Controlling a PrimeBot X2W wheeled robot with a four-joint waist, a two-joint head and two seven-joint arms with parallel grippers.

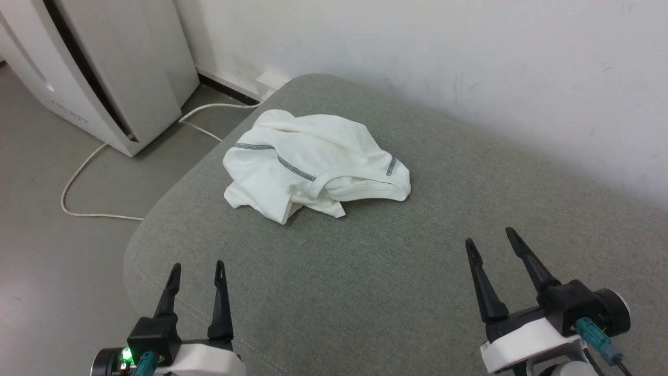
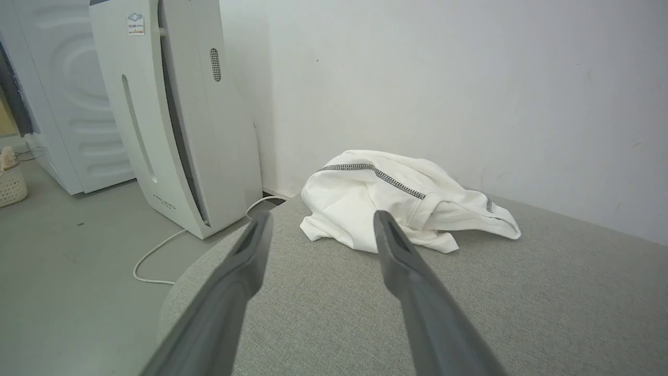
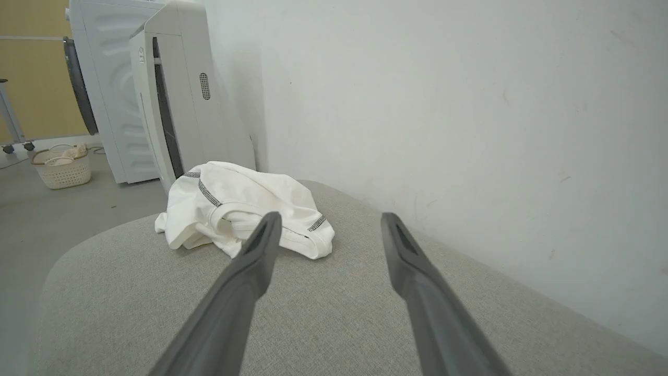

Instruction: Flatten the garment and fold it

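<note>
Crumpled white shirt [image 1: 313, 167] heaped on the far left part of a grey-green cushion [image 1: 376, 282], close to its rounded far edge and to the pale wall [image 1: 469, 62]. Lies bunched and unfolded, with dark zigzag seams across the top and at the right end (collar band curling along the near side). At the near left, left gripper [image 1: 198, 265] over the cushion's edge with fingers parted, holding nothing, well apart from the shirt. At the near right, right gripper [image 1: 489, 235] likewise spread and empty, pointing toward the heap. Beyond the cushion on the left, white appliance [image 1: 104, 68] on the floor, white cable [image 1: 83, 177] trailing beside it.
</note>
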